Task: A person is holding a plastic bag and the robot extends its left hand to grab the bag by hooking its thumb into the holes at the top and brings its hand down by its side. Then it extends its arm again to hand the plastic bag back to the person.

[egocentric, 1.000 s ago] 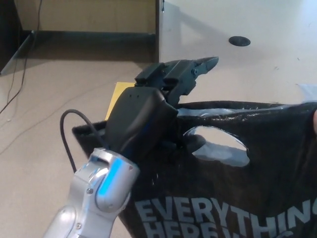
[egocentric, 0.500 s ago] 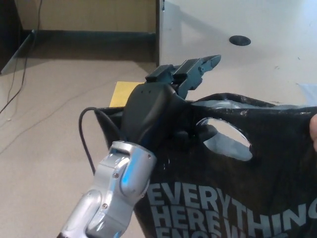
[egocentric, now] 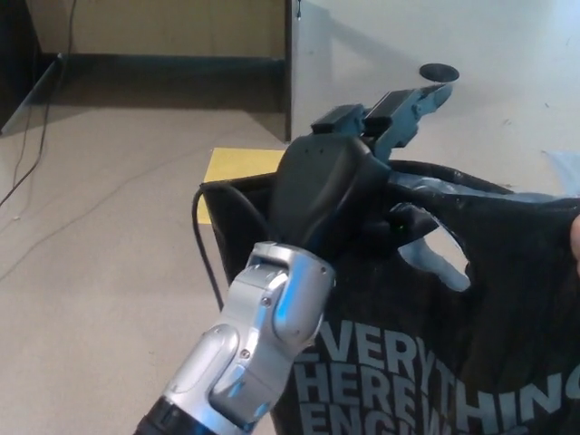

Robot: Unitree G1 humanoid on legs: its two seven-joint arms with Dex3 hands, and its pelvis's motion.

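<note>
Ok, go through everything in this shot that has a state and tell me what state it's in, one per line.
Plastic bag: upright, top open, handle hole stretched.
Left hand: thumb hooked through the bag's handle hole, two fingers extended above the rim.
Person's hand: at the right edge, against the bag's top.
Yellow sheet: flat on the floor, partly hidden.

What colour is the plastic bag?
Black plastic bag with pale grey lettering, in the head view.

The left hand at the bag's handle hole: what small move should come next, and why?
Probably curl the thumb firmly through the handle hole, then lift slightly. The left hand sits at the black bag top, fingers extended above the rim, while a person's hand holds the far edge.
</note>
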